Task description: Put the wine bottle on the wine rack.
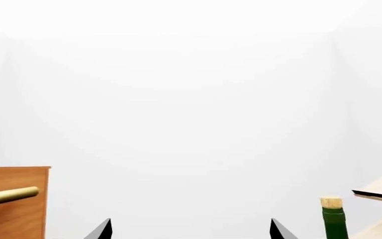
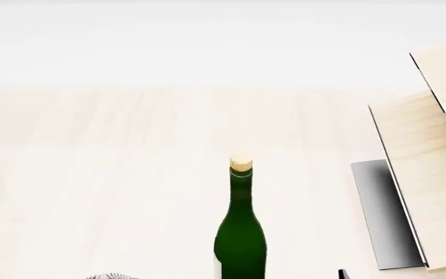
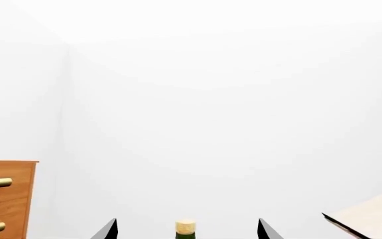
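The wine bottle (image 2: 240, 232) is stood upright near the table's (image 2: 91, 174) near edge, free for grasping; the wine rack (image 2: 428, 174) is set at the right edge. The right gripper (image 3: 187, 230), jaws spread and empty, is lined up on the cork. The left gripper (image 1: 191, 230) is likewise held wide open. No label or writing can be read.

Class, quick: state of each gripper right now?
Left gripper: open, holding nothing.
Right gripper: open, lined up on the cork of the wine bottle, not yet reached.
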